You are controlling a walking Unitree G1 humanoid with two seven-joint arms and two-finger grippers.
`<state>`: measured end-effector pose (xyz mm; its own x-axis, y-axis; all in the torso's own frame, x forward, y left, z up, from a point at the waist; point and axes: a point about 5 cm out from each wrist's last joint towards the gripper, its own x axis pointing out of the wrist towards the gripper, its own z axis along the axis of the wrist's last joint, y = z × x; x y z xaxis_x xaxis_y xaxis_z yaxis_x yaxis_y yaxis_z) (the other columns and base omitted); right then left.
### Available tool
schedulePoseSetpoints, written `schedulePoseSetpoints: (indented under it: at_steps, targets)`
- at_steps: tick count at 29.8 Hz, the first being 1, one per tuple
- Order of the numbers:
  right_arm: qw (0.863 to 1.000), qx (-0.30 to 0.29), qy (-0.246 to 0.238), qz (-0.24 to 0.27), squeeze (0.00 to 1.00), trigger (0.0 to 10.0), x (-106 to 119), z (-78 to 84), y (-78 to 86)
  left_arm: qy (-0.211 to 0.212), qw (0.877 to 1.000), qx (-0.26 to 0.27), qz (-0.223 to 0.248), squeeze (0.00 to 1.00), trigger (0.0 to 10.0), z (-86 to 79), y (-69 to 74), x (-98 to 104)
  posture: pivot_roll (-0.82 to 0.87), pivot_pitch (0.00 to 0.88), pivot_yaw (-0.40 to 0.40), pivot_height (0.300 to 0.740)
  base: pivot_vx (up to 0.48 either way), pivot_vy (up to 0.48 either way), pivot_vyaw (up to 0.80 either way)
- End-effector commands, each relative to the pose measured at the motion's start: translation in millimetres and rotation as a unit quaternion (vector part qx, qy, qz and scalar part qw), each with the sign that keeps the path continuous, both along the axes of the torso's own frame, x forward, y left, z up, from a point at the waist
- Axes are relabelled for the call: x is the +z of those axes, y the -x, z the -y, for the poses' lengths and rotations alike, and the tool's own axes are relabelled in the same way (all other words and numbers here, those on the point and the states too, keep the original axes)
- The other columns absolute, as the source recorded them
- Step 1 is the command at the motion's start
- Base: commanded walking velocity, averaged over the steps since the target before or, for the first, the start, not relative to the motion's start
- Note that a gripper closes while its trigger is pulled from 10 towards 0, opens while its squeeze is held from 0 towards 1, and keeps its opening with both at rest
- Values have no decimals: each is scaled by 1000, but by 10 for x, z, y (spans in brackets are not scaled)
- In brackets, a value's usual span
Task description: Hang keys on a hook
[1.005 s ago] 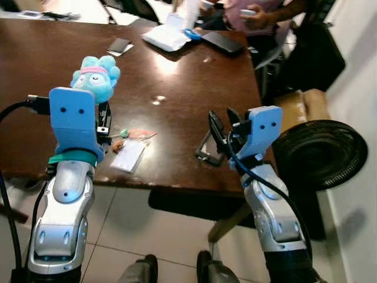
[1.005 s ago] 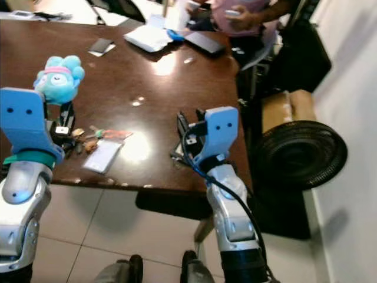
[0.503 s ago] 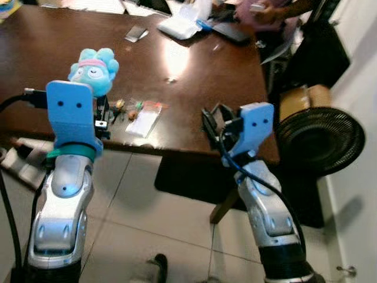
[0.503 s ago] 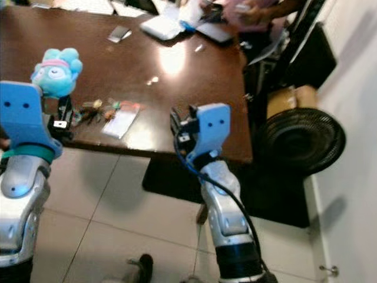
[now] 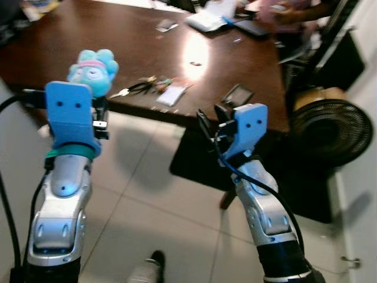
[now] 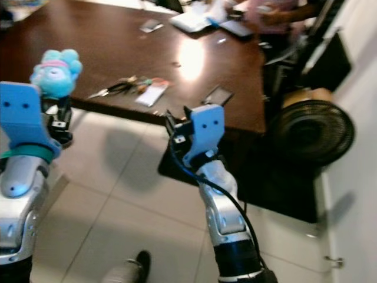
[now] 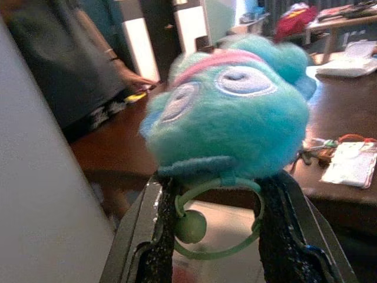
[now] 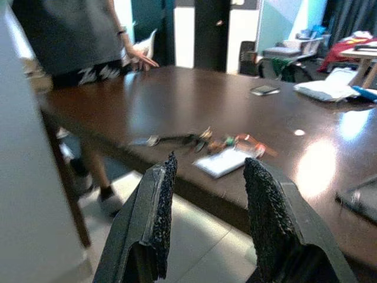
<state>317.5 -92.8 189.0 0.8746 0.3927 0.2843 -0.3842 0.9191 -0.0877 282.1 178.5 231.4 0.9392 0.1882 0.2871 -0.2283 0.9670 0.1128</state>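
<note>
Overhead, in the left eye view, the left gripper [image 5: 100, 118] is held up in front of the robot, its fingers pinched on a turquoise plush keychain [image 5: 93, 69] that stands above them. A bunch of keys [image 5: 141, 87] with a white card [image 5: 171, 96] lies on the dark wooden table [image 5: 88, 41], ahead of both grippers and well apart from them; its long axis runs roughly along the near table edge. The left gripper is judged slightly nearer to it. No hook can be made out.

In the right eye view the right gripper [image 6: 175, 131] hovers over the tiled floor [image 6: 112, 188], short of the table edge. A black fan [image 6: 312, 130] stands to the right.

From the left wrist, a green ring [image 7: 218, 219] under the plush is seen held between the two black fingers [image 7: 283, 236].

From the right wrist, the fingers [image 8: 268, 218] are seen spread and empty, with the keys on the table beyond them.

Compared with one second ago, the camera has drawn back: the grippers were then over the tabletop near the keys, and now floor is seen beneath them.
</note>
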Motion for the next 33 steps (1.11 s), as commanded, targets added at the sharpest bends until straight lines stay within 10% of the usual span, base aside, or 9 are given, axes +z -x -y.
schedulePoseSetpoints:
  at_steps: [1, 33]
  targets:
    - [1000, -4, 3, 4, 0, 10000, -6, 27, 1, 12, 1000, -17, -11, 0, 10000, 45, -22, -11, 157, 36, 58, 740, 0, 0, 0]
    - [1000, 2, 1, 3, 0, 10000, -36, 25, 4, -23, 999, -45, -18, 0, 10000, 149, -46, 49, 157, 50, 68, 740, 0, 0, 769]
